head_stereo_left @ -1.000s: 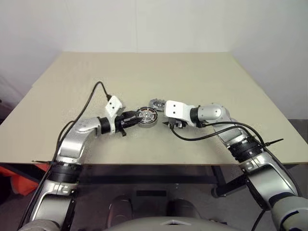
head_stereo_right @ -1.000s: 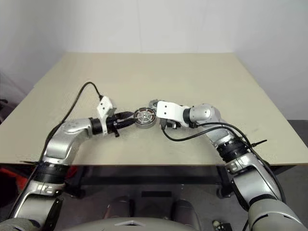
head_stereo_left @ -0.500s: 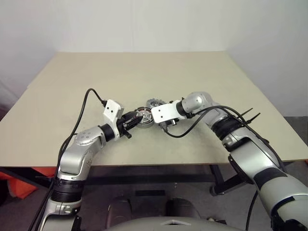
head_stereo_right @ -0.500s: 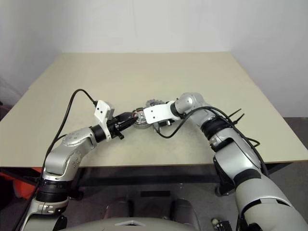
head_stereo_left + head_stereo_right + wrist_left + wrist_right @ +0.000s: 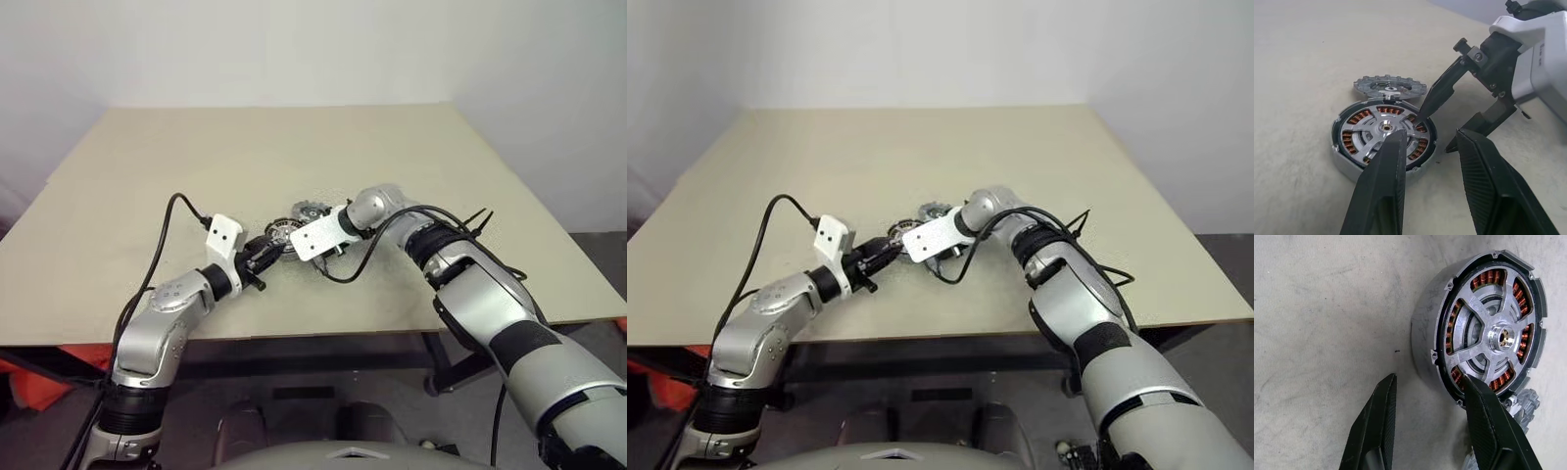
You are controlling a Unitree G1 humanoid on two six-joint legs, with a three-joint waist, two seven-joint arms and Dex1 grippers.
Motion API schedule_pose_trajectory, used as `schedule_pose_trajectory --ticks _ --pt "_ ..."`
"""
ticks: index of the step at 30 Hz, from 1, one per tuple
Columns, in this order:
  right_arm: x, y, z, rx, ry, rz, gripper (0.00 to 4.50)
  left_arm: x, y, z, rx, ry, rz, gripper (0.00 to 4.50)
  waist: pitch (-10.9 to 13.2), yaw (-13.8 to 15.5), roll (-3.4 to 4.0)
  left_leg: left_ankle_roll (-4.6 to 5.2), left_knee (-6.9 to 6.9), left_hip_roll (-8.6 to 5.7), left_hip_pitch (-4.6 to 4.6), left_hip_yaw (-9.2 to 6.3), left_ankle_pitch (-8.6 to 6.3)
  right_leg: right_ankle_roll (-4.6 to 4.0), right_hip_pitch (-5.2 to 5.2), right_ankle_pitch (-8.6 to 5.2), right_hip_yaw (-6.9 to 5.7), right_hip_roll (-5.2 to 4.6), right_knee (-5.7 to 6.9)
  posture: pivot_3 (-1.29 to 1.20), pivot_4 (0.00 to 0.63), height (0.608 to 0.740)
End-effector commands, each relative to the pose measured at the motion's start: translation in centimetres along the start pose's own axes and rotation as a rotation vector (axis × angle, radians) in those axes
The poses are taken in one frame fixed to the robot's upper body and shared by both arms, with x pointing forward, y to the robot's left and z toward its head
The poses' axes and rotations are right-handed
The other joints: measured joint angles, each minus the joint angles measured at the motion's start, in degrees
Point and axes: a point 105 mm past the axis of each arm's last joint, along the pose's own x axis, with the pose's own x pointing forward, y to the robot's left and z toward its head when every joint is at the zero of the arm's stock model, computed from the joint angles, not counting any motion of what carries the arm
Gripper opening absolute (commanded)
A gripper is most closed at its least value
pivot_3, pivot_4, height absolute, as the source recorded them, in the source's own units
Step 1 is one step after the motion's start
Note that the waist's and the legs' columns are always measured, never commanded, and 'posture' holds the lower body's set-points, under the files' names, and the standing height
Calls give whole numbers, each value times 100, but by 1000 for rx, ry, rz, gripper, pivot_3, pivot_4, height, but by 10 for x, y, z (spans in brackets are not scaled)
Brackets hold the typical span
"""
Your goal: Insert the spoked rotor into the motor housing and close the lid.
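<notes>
Centrally on the beige bench [image 5: 411, 166], in the left eye view, the motor housing [image 5: 282, 231] is seen between the left tool [image 5: 263, 257] and the right tool [image 5: 315, 257], with the lid [image 5: 310, 211] just behind it.

From the left wrist view, the spoked rotor [image 5: 1382, 133] is found seated inside the housing, copper windings visible between its spokes; the left tool's jaws stand apart with nothing gripped, one finger crossing the housing's near edge.

From the right wrist view, the right tool is shown open too; one finger [image 5: 1484, 423] perhaps touches the housing's rim.
</notes>
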Motion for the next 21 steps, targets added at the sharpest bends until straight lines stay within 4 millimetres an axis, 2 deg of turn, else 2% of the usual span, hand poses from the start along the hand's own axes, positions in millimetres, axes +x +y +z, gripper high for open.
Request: schedule_pose_trajectory --ticks 1,5,12,21 --pt "-1 -8 4 -39 11 0 1806 -4 0 14 29 -43 10 1775 0 -7 2 0 0 1 0 0 0 -1 0 -1 0 0 1 0 0 740" --pt "-3 -16 4 -55 26 -42 489 -5 4 14 33 -42 26 1775 -1 -10 3 0 0 3 -1 -1 0 -11 3 -6 -6 0 1 0 0 740" --pt "-12 -23 -3 -42 44 -86 489 -3 9 13 40 -35 46 1775 4 4 11 -1 0 4 0 -3 0 -12 5 -6 -13 0 4 0 0 740" --pt "-40 -27 -4 -81 9 -71 489 0 14 9 39 -26 61 1775 6 24 13 0 1 3 -18 -4 0 -13 0 -7 -17 0 -3 0 0 740"
